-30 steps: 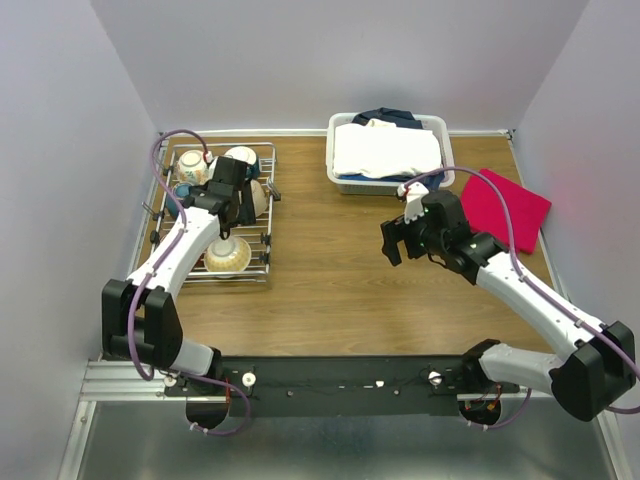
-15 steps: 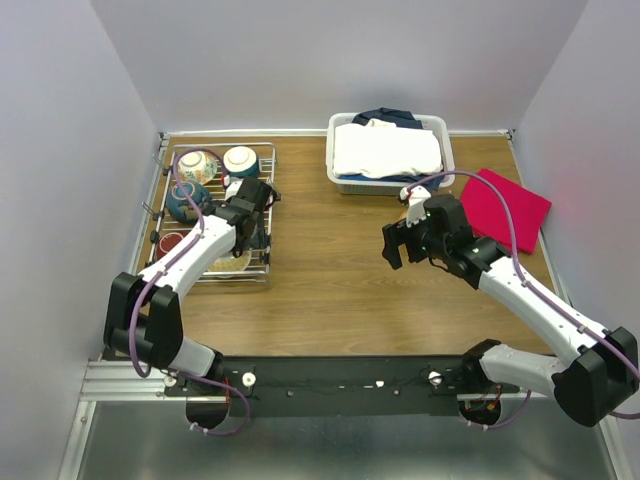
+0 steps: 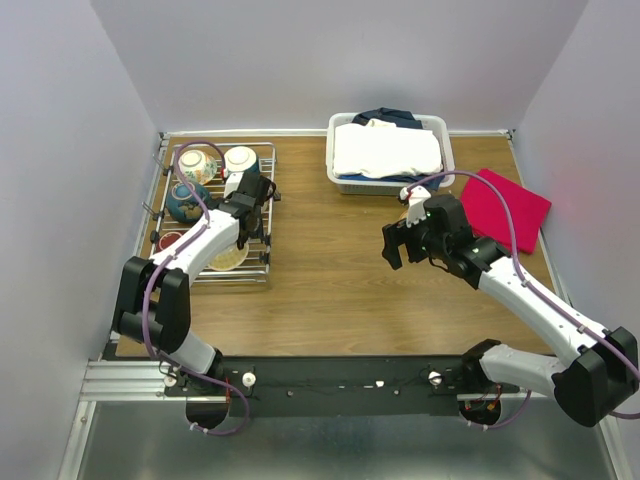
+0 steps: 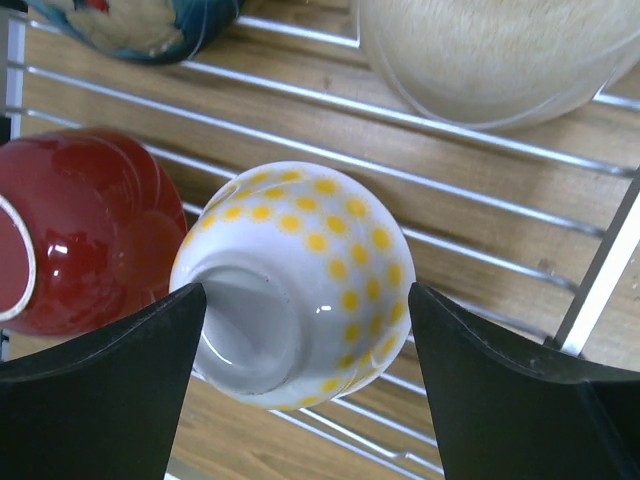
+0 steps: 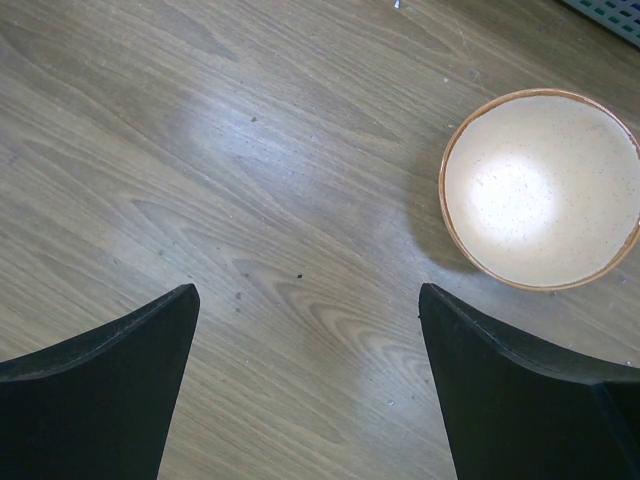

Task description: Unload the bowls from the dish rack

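Wood table (image 5: 250,150): cream bowl (image 5: 540,188) visible right wrist only.

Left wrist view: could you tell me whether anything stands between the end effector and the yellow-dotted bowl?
Nothing visible does: the yellow-dotted bowl sits between the left end effector's open fingers, a red bowl alongside.

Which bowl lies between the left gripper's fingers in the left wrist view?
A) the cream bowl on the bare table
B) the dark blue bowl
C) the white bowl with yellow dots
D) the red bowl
C: the white bowl with yellow dots lies on the dish rack between the two fingers of the left gripper, while the red bowl lies outside them, off to one side.
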